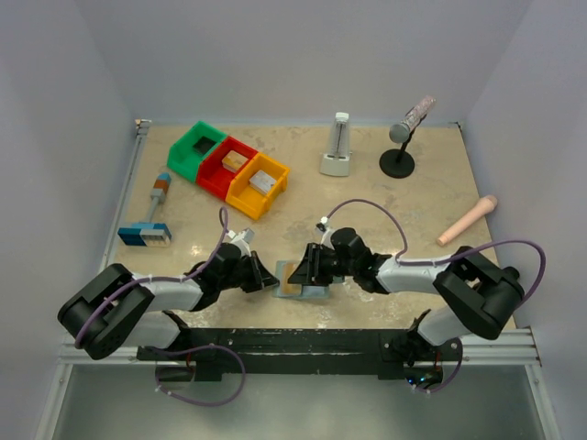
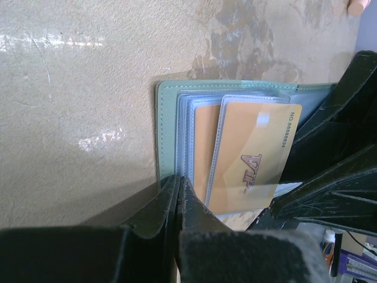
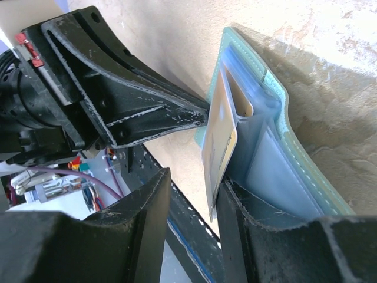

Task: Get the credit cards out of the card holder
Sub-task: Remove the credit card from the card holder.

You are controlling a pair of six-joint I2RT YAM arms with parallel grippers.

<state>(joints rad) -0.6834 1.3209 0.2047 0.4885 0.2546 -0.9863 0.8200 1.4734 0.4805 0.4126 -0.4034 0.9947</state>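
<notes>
credit card (image 2: 253, 154) orange, "vip" | left gripper (image 2: 179, 181) closed | right gripper (image 3: 194, 183) parted astride it

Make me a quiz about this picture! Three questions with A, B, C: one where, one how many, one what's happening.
1. Where is the card holder? A) between the left gripper and right gripper B) far back C) in the air
2. How many coloured bins stand in a row? A) two B) three C) five
3. The orange card is: A) fully tucked away B) lying alone C) sticking partly out of its pocket
Answers: 1 A, both grippers meet there. 2 B, green, red, orange. 3 C, its end pokes out.
</notes>
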